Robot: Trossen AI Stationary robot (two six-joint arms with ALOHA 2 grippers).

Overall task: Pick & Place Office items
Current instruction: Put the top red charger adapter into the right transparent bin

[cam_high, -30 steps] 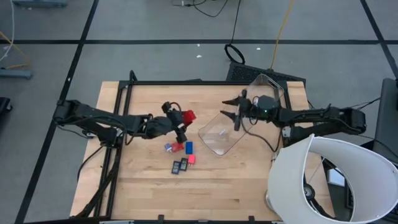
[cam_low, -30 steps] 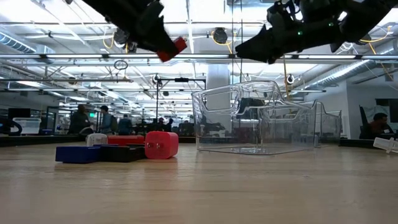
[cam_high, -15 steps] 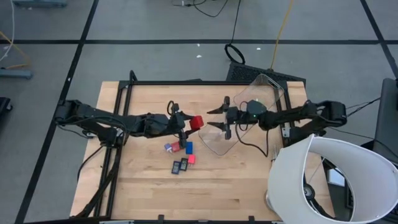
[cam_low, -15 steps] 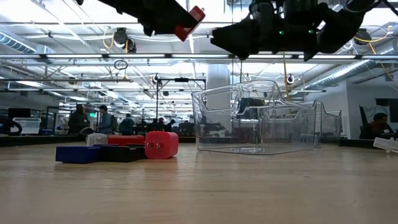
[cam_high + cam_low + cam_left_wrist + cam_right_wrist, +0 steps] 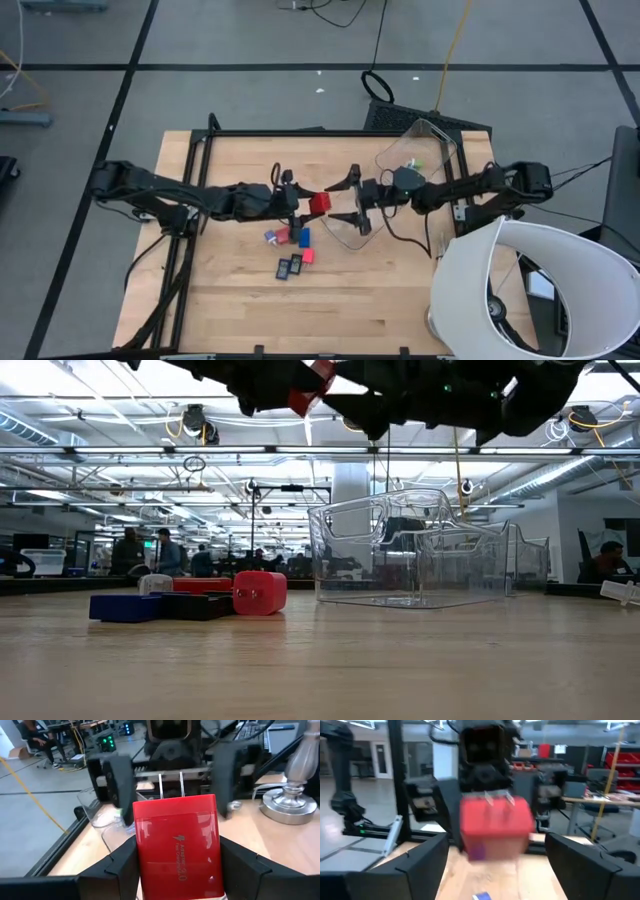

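The right gripper (image 5: 347, 200) has closed in, spread wide around the left gripper's (image 5: 296, 204) clamped red charger (image 5: 319, 203).

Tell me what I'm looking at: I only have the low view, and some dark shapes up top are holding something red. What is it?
Observer: The left wrist view shows it close up: a red charger with two metal prongs, clamped in the left gripper.
Operator: And the other dark shape next to it?
Observer: From above, that is the right gripper. It is open and faces the charger head-on, with a finger to either side of the prong end.
Operator: Is this happening over the clear box?
Observer: The high view puts the charger about at the left edge of the clear bin. I cannot tell if it is over the rim.
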